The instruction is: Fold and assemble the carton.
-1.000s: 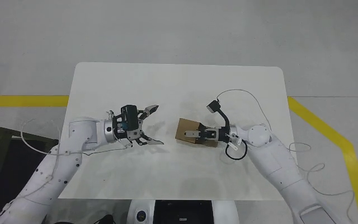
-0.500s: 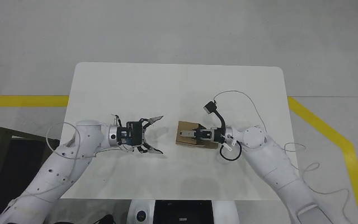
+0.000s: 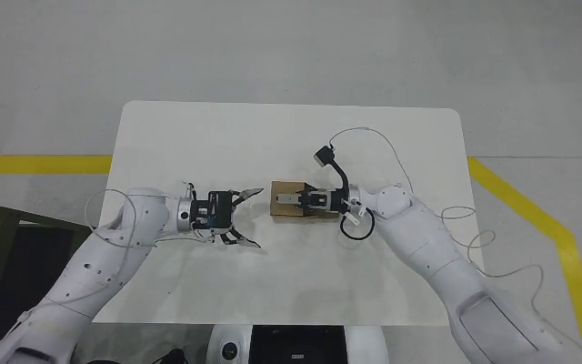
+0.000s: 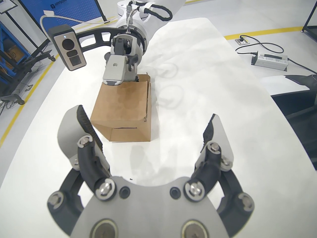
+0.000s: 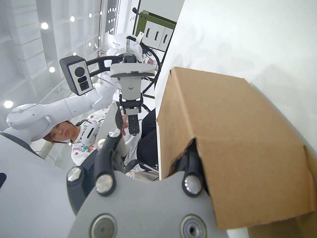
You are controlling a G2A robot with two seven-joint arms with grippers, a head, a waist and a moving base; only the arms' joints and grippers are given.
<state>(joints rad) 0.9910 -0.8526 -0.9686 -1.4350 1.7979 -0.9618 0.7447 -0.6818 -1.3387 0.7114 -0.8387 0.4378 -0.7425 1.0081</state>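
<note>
While the carton [image 4: 121, 107] sits on the white table [image 3: 409, 136] near its middle, a gripper faces each of its ends. The right gripper [image 3: 289, 197] is at the carton's open end. Its fingers [image 5: 112, 120] stand partly apart, one reaching inside the opening, the other outside, above the top panel. In the right wrist view a gap shows between that outer finger and the panel, so the panel is not pinched. The left gripper [image 3: 257, 219] hovers well above the table near the carton's other end, apart from it. Its fingers [image 4: 81, 125] are spread wide and hold nothing. That end of the carton is closed by flaps that meet along a slit, and one side edge beside it gapes slightly.
</note>
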